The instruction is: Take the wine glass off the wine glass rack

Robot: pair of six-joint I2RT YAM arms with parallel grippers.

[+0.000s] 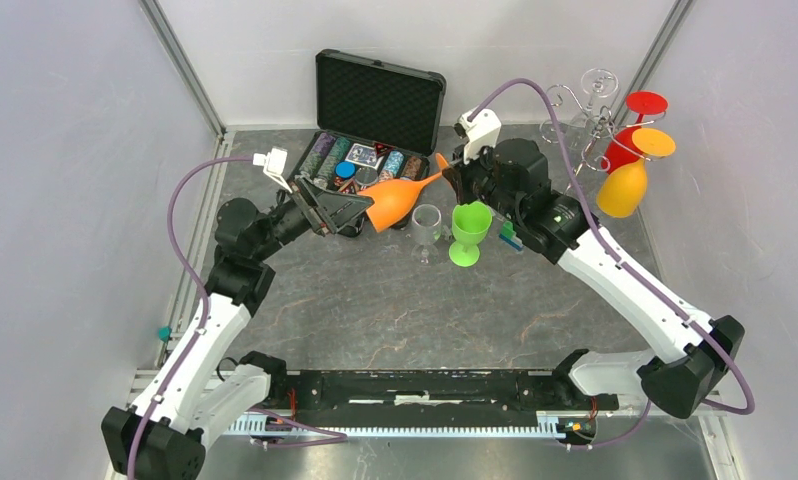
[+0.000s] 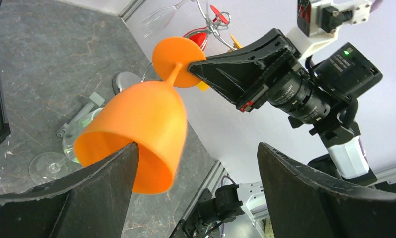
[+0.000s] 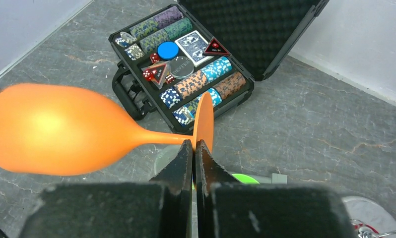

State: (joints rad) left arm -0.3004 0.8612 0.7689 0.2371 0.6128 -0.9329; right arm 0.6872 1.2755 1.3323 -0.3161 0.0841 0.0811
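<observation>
- The left hand [image 1: 347,208], left of centre in the overhead view, stood spread, with one finger on either side of the bowl's mouth.
- The orange wine glass [image 1: 395,203] lay sideways above the table [image 1: 375,310], its bowl toward the left hand and its foot toward the right.
- The right hand [image 1: 453,172] pinched the edge of the foot.
- The wine glass rack [image 1: 585,115] stood at the upper right, well apart from the glass.
</observation>
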